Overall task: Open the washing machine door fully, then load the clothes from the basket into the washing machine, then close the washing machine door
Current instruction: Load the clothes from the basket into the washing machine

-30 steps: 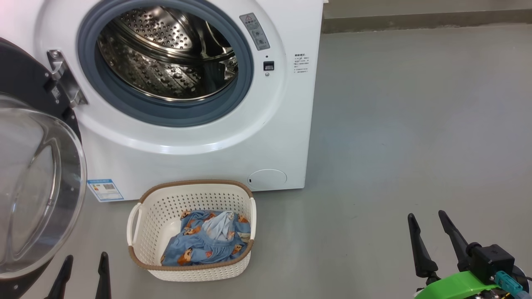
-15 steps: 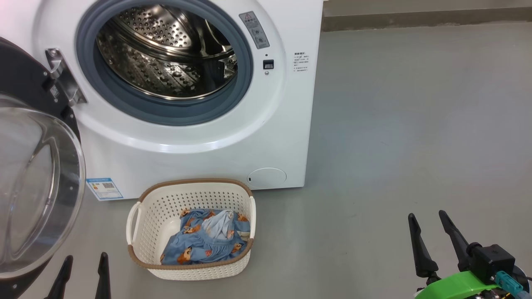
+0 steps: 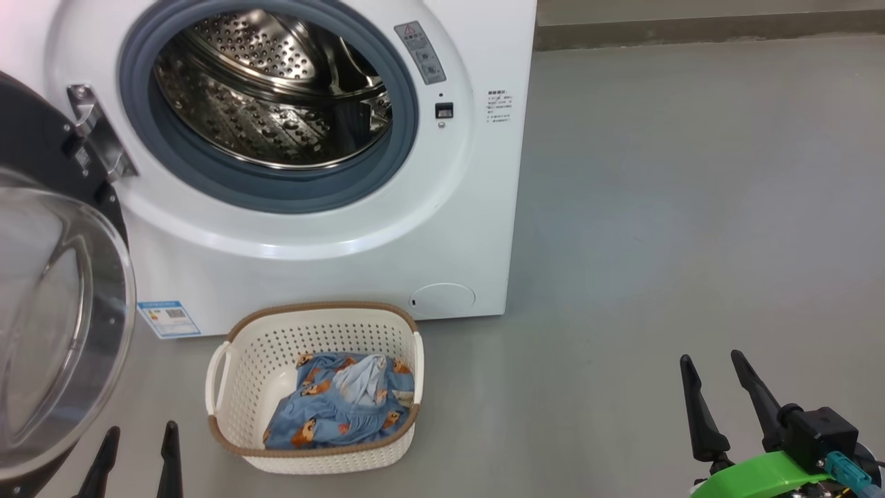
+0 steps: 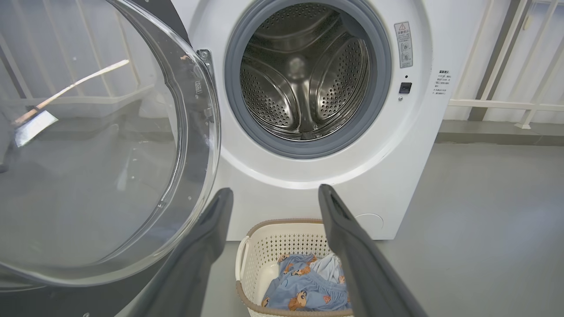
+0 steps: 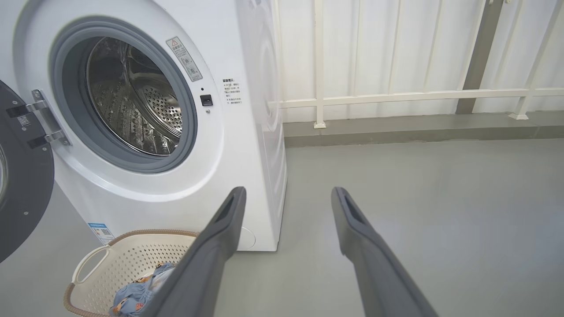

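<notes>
Two grippers sit low in the head view, left gripper lower left and right gripper lower right, both spread wide and empty, with the clothes bundled in the basket lower centre before the washer, door swung out at the left edge. Left wrist view: basket at the bottom between the open fingers, drum above, so best drop straight onto the bundle's middle and pinch deep. Right wrist view: basket lower left, floor ahead; leave that arm out of it.
</notes>
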### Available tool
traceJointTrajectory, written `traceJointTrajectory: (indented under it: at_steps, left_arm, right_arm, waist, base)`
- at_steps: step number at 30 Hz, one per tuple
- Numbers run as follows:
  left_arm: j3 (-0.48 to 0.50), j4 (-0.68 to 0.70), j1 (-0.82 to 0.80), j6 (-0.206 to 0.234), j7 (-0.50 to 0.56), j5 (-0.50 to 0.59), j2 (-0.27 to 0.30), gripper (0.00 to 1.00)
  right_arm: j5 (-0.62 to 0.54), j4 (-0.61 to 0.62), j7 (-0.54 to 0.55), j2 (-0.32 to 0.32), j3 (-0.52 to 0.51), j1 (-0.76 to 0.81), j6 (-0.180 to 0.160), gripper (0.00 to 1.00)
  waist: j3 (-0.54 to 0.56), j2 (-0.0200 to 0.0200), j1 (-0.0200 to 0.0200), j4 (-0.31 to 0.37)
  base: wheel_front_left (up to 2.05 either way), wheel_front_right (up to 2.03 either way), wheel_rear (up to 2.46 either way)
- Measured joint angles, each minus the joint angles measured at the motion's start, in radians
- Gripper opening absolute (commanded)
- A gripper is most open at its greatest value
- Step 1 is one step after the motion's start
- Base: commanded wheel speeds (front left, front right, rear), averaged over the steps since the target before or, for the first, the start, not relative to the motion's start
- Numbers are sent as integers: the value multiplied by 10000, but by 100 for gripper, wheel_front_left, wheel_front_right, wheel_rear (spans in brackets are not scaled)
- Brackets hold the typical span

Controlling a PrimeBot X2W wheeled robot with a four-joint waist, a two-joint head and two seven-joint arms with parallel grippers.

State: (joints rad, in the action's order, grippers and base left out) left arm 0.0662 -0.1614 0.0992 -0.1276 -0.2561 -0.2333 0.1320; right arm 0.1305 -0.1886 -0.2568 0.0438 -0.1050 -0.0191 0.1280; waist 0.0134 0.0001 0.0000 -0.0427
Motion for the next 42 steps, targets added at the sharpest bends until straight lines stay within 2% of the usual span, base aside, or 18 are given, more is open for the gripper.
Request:
traceJointTrajectory:
  at_steps: [18,42]
  left_arm:
    - [297,82,-13,0,0,15,-59,100]
    - [238,84,-13,0,0,-65,-58,100]
  right_arm:
    - [0,31,0,0,-23,-2,0,100]
    - [27,31,0,-2,-46,-2,0,100]
  waist:
    - [-224,0,0,-20]
    - [-263,-1,0,-11]
  base:
    - [160,-160,0]
    - [8,-8,0]
